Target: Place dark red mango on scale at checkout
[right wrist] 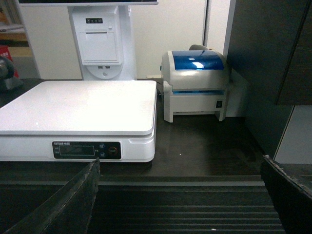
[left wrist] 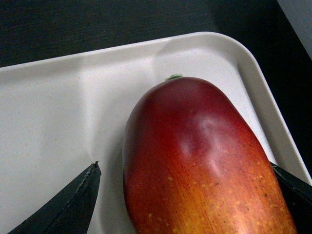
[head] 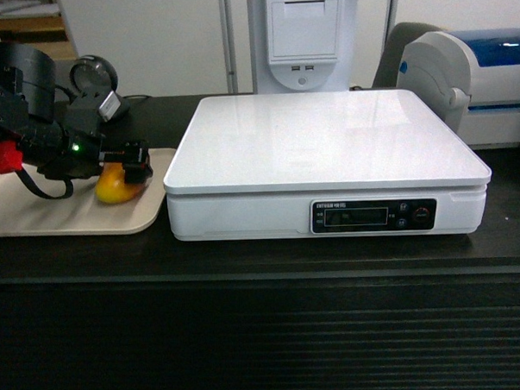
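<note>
The dark red mango point(left wrist: 204, 161) lies on a beige tray point(left wrist: 63, 112), red at its stem end and orange-yellow toward my wrist. In the head view only its yellow end point(head: 113, 189) shows, under the arm. My left gripper point(left wrist: 184, 165) is open and straddles the mango: the left finger point(left wrist: 73, 204) stands a gap away from it, and the right finger point(left wrist: 292, 187) is at its skin. The white scale point(head: 325, 140) sits on the dark checkout point(head: 266, 333) counter, right of the tray, with nothing on its plate. My right gripper point(right wrist: 180, 160) is open and holds nothing, facing the counter's ribbed front.
A white receipt printer stand point(head: 303, 33) rises behind the scale. A label printer with a blue lid point(right wrist: 195, 85) sits to the scale's right. A round black device point(head: 95, 77) stands behind the tray point(head: 62, 216). A dark cabinet wall point(right wrist: 268, 58) is at the far right.
</note>
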`<state>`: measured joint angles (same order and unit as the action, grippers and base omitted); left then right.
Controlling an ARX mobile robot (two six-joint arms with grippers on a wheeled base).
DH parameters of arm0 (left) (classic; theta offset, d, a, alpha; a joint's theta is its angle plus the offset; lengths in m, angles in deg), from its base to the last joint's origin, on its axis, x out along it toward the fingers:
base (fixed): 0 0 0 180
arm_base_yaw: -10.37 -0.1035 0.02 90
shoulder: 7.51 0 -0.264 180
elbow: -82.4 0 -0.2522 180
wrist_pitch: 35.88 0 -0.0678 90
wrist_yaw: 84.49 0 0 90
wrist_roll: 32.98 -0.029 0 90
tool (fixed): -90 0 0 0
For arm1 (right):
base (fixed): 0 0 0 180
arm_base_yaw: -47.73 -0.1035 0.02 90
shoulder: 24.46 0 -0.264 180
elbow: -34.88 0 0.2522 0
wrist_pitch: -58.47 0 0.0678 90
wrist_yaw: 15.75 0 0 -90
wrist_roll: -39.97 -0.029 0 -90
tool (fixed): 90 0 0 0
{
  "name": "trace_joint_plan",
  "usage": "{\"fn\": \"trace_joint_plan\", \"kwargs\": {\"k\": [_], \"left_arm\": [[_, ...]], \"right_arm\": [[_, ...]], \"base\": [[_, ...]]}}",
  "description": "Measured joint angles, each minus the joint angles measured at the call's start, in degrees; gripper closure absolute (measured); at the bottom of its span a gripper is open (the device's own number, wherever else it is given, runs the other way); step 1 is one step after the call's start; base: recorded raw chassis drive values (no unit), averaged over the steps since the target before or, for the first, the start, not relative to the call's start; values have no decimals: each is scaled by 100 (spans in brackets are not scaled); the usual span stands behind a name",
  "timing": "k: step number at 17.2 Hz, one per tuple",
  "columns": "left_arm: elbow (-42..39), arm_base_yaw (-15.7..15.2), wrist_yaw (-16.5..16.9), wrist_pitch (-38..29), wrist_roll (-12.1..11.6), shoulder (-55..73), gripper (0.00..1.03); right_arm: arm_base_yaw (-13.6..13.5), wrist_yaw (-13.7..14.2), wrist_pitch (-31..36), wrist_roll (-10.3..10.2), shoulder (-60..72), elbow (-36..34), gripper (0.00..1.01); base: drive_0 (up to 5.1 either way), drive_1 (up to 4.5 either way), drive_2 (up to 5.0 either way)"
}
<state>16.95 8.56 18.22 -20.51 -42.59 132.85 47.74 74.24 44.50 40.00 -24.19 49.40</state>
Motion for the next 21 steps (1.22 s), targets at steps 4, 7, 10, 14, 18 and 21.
{"fn": "trace_joint_plan", "kwargs": {"k": [4, 7, 10, 14, 18, 21], "left_arm": [[-352, 55, -59, -186, -140, -122, 43], [-763, 118, -122, -457, -164, -590, 44], [-1078, 387, -151, -776, -225, -1528, 44], [-839, 1174, -254, -785, 70, -2052, 44], [-767, 2011, -402, -662, 402, -2000, 44], [-391, 2638, -485, -426, 758, -1661, 44]], "right_arm": [[0, -2, 0, 0, 0, 0, 3], [0, 0, 0, 0, 0, 0, 3], [0, -2, 0, 0, 0, 0, 3], [0, 0, 2, 0, 0, 0, 3], [0, 0, 0, 0, 0, 0, 3], [0, 0, 0, 0, 0, 0, 3]], "base": [[0, 0, 0], [0, 0, 0], [0, 0, 0], [0, 0, 0], [0, 0, 0], [0, 0, 0]]}}
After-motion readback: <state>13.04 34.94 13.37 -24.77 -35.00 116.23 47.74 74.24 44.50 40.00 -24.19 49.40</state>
